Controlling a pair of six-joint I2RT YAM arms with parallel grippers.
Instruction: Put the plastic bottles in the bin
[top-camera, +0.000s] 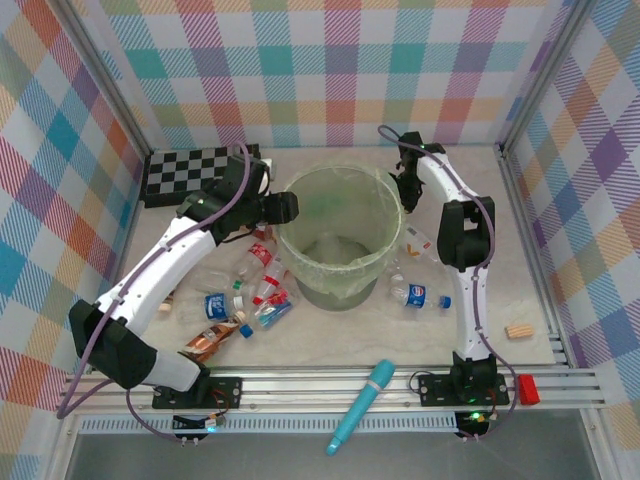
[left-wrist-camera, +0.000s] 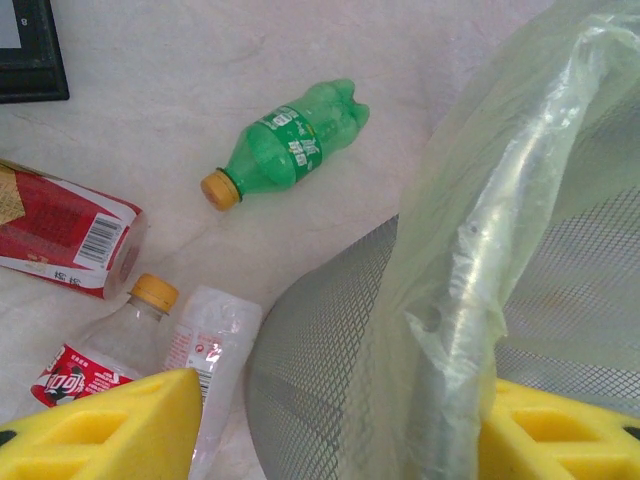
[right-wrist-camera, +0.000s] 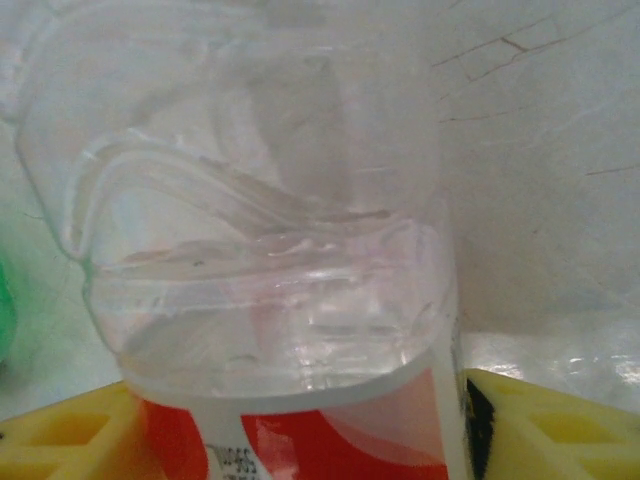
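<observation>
Closest to the right wrist lens, the yellow pads (right-wrist-camera: 70, 445) of the right gripper (right-wrist-camera: 305, 445) sit on either side of a red-labelled bottle (right-wrist-camera: 270, 300). The bottle fills the whole gap between them. The jaws are still closing onto it and do not hold it yet. It is clear, thin-walled and empty by the look of it, with a lobed base. Its long axis runs straight out from the pincer, with the label at the pads and the base farthest off, so the grip will be across its width. I cannot tell whether it is lifted clear of the pale table (right-wrist-camera: 540, 150).

In the left wrist view, the left gripper (left-wrist-camera: 340, 445) has its jaws part open. They straddle the rim of the bin (left-wrist-camera: 330, 330), whose grey mesh wall is draped with a pale-green liner (left-wrist-camera: 520, 150). I cannot make out anything clamped between them. Beyond the bin's rim a green bottle (left-wrist-camera: 295, 145) lies on its side on the table, its orange cap pointing away from the bin. Some loose bottles (left-wrist-camera: 80, 375) lie just beside the bin's wall.

From above, the right gripper hangs just beside the bin's right rim and the left gripper sits at its left rim. The right arm is the nearer one, with the bin's mouth lying to its left. In my judgement the bottle must rise over the rim and travel leftward before release. More loose bottles are heaped to the left of the bin, and a blue-labelled bottle (top-camera: 420, 296) lies near its right side.
</observation>
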